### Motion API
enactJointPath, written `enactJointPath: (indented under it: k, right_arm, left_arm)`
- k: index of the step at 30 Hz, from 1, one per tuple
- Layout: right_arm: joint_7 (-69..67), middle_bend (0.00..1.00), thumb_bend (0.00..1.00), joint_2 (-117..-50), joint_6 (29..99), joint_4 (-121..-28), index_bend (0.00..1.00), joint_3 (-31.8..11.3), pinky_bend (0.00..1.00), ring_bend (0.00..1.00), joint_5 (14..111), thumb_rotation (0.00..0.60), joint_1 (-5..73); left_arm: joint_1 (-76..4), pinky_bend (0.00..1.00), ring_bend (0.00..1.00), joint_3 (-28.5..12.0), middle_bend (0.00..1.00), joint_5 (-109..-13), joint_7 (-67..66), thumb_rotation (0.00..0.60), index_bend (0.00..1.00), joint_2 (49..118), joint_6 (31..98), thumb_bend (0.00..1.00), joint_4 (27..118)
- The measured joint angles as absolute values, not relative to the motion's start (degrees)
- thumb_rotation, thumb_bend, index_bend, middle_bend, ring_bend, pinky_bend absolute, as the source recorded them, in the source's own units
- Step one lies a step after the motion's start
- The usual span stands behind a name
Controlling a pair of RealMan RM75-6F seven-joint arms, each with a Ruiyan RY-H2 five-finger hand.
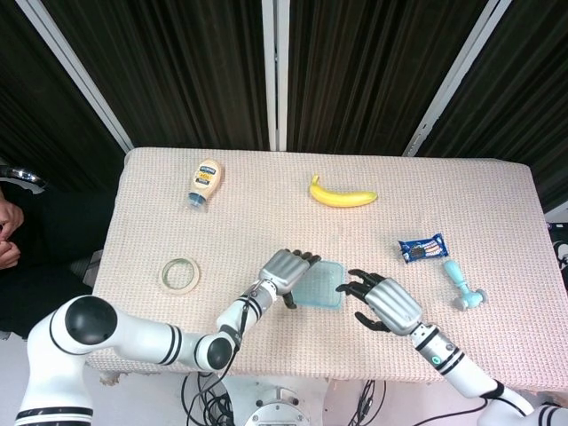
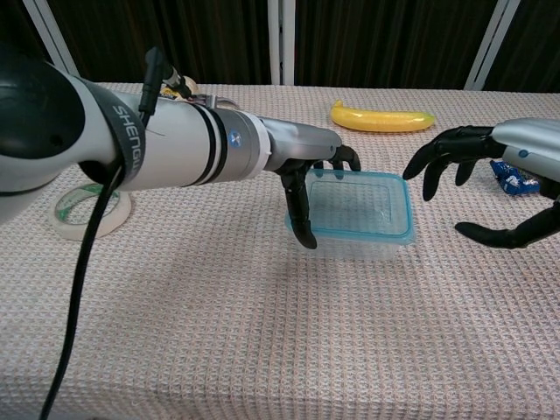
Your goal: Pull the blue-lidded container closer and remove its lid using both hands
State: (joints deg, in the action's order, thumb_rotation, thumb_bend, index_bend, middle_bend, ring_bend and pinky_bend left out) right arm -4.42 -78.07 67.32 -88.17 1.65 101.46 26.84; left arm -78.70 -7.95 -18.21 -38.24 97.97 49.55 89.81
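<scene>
Chest view has my left hand (image 2: 311,179) set against the near-left corner of the clear rectangular plastic container with the blue lid (image 2: 357,210), thumb hanging down the side wall and the other fingers reaching over the rim (whether they actually clamp it I cannot tell). The container sits near the middle of the beige woven tablecloth (image 2: 219,332), lid on. My right hand (image 2: 490,188) hovers just beside the container's right end, fingers spread and curved, holding nothing and not touching it. From the head view, a yellow banana (image 1: 342,195) lies further back, a pale squeeze bottle of mayonnaise (image 1: 205,182) lies on its side at the far left, a roll of cream masking tape (image 1: 180,274) rests near the left edge, and a small blue snack packet (image 1: 422,249) and a light blue plastic toy (image 1: 461,282) lie to the right.
</scene>
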Motion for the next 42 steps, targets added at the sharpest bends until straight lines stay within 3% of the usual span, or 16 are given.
enactJointPath:
  k: [7,17,42]
  right_arm:
    - [-0.18,0.36,0.08,-87.64,71.31,-77.37,0.33,1.00,0.29,0.15,104.77,0.600,27.54]
    - [0.37,0.37,0.06,-95.19,77.22,-66.13,0.37,1.00,0.29,0.15,106.62,0.600,27.66]
    - [-1.69,0.39,0.08,-98.91,80.11,-61.36,0.43,1.69,0.29,0.16,105.71,0.600,29.66]
  left_arm:
    - [-78.87,0.27,0.19,-8.02,0.29,-17.74,-39.05,0.600,0.22,98.19,50.08,0.00,89.73]
    - [-79.37,0.26,0.19,-8.27,0.29,-17.39,-40.07,0.600,0.22,98.55,49.90,0.00,89.18]
    - [-79.17,0.26,0.19,-8.36,0.29,-17.44,-40.58,0.600,0.22,98.84,50.40,0.00,89.63]
